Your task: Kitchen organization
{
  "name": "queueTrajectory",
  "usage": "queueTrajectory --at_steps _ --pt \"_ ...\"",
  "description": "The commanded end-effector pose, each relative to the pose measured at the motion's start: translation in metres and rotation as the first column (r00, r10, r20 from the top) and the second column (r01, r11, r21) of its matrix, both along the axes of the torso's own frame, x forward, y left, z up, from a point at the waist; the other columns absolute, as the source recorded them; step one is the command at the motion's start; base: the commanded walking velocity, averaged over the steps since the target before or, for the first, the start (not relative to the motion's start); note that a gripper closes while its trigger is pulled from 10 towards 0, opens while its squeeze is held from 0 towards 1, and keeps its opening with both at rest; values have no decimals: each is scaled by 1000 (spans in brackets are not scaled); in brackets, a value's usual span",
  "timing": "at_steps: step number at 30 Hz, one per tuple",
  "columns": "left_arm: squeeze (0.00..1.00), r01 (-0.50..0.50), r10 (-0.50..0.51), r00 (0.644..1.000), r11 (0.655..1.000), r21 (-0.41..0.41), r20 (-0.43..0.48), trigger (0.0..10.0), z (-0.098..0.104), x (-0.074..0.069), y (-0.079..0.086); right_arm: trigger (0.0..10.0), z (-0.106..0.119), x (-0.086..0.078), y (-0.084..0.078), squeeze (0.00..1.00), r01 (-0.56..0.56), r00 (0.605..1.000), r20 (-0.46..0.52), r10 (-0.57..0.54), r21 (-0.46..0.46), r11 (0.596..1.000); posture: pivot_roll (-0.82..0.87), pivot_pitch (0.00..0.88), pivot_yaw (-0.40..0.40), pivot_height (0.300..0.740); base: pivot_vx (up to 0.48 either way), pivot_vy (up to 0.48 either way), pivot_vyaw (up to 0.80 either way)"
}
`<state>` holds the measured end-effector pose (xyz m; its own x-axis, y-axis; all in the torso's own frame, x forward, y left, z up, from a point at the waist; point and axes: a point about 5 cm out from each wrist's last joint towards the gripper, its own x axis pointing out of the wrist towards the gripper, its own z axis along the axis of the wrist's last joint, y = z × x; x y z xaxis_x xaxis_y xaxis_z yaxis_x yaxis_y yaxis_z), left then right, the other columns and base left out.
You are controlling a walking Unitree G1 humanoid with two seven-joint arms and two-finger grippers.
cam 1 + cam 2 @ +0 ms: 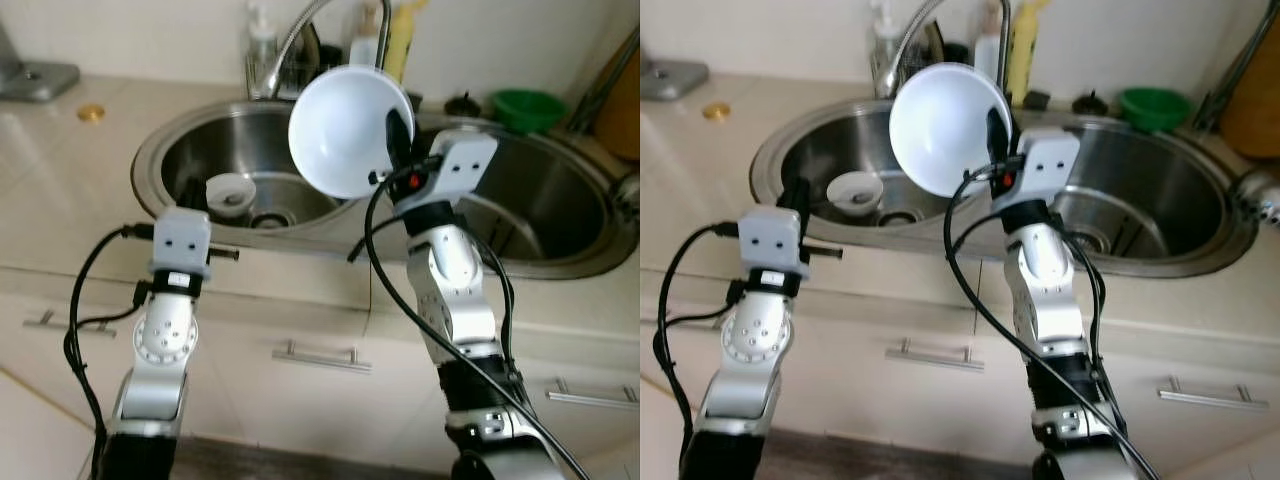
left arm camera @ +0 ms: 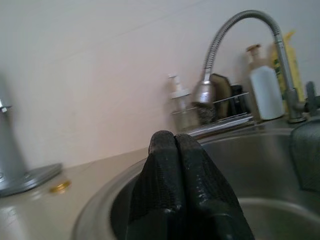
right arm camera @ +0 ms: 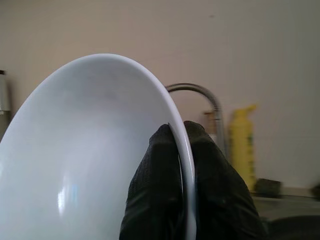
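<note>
A white bowl [image 1: 345, 130] hangs tilted on its side above the divider of the double steel sink [image 1: 560, 262]. My right gripper [image 1: 397, 140] is shut on its rim, one black finger inside and one outside, as the right wrist view shows at the fingers [image 3: 160, 190] and the bowl [image 3: 85, 165]. My left gripper [image 2: 175, 150] is shut with nothing in it, held over the front edge of the left basin. A small white cup [image 1: 231, 194] lies in the left basin beside the drain.
The curved tap [image 1: 300, 30] rises behind the sink, with a soap dispenser [image 1: 261, 40], white and yellow bottles [image 1: 400, 35] and a rack. A green bowl [image 1: 527, 108] sits at the back right. A gold lid [image 1: 91, 113] lies on the counter left. Drawer handles [image 1: 315, 355] run below.
</note>
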<state>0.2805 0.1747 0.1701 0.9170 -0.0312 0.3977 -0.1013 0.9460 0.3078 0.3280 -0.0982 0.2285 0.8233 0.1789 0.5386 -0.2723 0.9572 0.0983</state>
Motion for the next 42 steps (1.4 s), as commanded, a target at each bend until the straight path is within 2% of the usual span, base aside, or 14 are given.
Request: queueTrajectory --at_steps 1,14,21,22,23,24,25,26,28,30,34,38,39,42 --pt "0 28 -28 1000 1000 -6 5 10000 1 0 -8 0 0 1 -11 0 41 999 3 -41 -1 999 -13 0 -31 740 0 0 0" --pt "0 57 -57 998 998 -4 -4 10000 -3 -1 -14 0 -26 17 -27 0 165 967 -187 -172 -51 985 -11 0 -36 740 0 0 -503" --pt "0 59 -59 998 998 -2 -7 10000 -4 -1 -14 0 -59 28 -43 0 281 860 -386 -334 -187 941 -7 0 -37 740 0 0 0" --pt "0 57 -57 998 998 -2 -8 10000 -4 -1 -14 2706 -67 30 -48 0 296 826 -430 -364 -218 930 -5 0 -37 740 0 0 0" --pt "0 56 -56 998 998 -1 -8 10000 -4 -1 -13 3686 -73 31 -53 0 312 798 -458 -391 -241 919 -5 0 -37 740 0 0 0" --pt "0 54 -54 998 999 0 -9 10000 -4 -1 -13 6392 -78 31 -58 0 333 770 -477 -423 -265 905 -5 0 -37 740 0 0 0" --pt "0 54 -54 999 999 0 -10 10000 -4 -1 -13 6392 -80 31 -61 0 346 753 -486 -443 -280 895 -5 0 -37 740 0 0 0" --pt "0 54 -54 999 999 0 -10 10000 -4 -1 -13 10000 -81 31 -63 0 355 744 -486 -458 -293 888 -6 0 -37 740 0 0 0" --pt "0 53 -53 999 999 1 -11 10000 -4 -1 -12 10000 -82 32 -64 0 370 727 -484 -487 -321 872 -9 0 -36 740 0 0 0" --pt "0 54 -54 998 999 2 -14 10000 -4 -1 -13 10000 -83 32 -75 0 438 675 -480 -561 -352 827 -10 0 -35 740 0 0 0" --pt "0 55 -55 998 998 3 -15 10000 -4 -1 -13 10000 -84 33 -78 0 450 656 -464 -595 -392 803 -9 0 -34 740 0 0 0" --pt "0 55 -55 998 998 5 -16 10000 -4 0 -13 10000 -84 34 -76 0 422 674 -432 -599 -440 792 -9 0 -34 740 0 0 0" --pt "0 56 -56 998 998 5 -17 10000 -4 0 -13 10000 -85 35 -70 0 376 697 -421 -580 -474 796 -11 0 -33 740 0 0 0" --pt "0 58 -58 998 998 6 -18 10000 -4 0 -13 10000 -93 33 -54 0 251 739 -467 -485 -477 842 -12 0 -33 740 0 0 0"
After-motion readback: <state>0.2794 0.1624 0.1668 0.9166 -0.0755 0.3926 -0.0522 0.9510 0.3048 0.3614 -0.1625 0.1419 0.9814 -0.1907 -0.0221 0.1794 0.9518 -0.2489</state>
